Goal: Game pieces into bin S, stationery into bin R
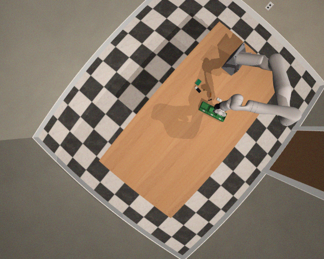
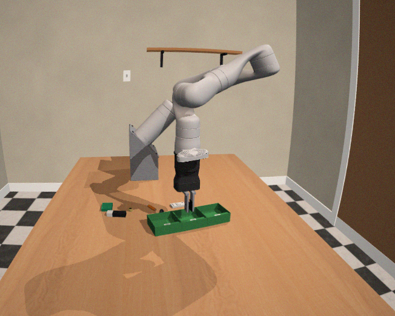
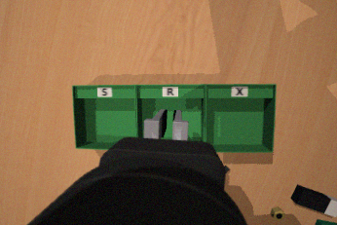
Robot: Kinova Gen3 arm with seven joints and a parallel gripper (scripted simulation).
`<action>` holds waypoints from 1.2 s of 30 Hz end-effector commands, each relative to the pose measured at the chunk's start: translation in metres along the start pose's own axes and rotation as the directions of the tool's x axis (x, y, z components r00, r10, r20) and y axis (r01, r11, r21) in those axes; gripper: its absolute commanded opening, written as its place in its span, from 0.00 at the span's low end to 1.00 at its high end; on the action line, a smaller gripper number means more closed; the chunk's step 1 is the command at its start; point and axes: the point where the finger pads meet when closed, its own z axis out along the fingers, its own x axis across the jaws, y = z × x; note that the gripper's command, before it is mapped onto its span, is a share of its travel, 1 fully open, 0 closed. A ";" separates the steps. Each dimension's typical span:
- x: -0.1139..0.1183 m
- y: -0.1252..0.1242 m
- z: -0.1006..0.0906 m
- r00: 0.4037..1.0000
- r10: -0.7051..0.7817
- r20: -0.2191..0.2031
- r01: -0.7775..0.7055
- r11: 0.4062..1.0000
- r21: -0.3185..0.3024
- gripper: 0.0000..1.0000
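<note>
My gripper (image 2: 189, 209) (image 3: 170, 119) points down into bin R (image 2: 191, 224) (image 3: 147, 92). Its fingers stand a little apart, open, and nothing shows between them. Bin S (image 2: 220, 218) (image 3: 88, 92) shows nothing inside. The near part of bin R is hidden by the gripper. On the table are a black-and-white block (image 1: 198, 90) (image 2: 117, 213) (image 3: 312, 199), a green block (image 1: 198, 82) (image 2: 106, 206), a white piece with dark marks (image 1: 218, 99) (image 2: 177, 204), an orange stick (image 2: 151, 207), a small dark piece (image 2: 161, 210) and a small brass-coloured piece (image 2: 130, 209) (image 3: 277, 213).
Bin X (image 2: 166, 229) (image 3: 265, 92) adjoins bin R on the side away from bin S, and shows nothing inside. The three bins form one green row on the wooden table (image 1: 162, 156) (image 2: 258, 272). The loose things lie between the bins and the arm's base (image 2: 143, 166).
</note>
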 end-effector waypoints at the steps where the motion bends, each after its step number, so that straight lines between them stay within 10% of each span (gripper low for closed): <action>1: 0.000 -0.003 -0.013 1.000 -0.001 -0.002 0.001 1.000 0.010 0.31; 36: -0.084 0.000 -0.017 1.000 -0.001 -0.002 0.001 1.000 0.010 0.31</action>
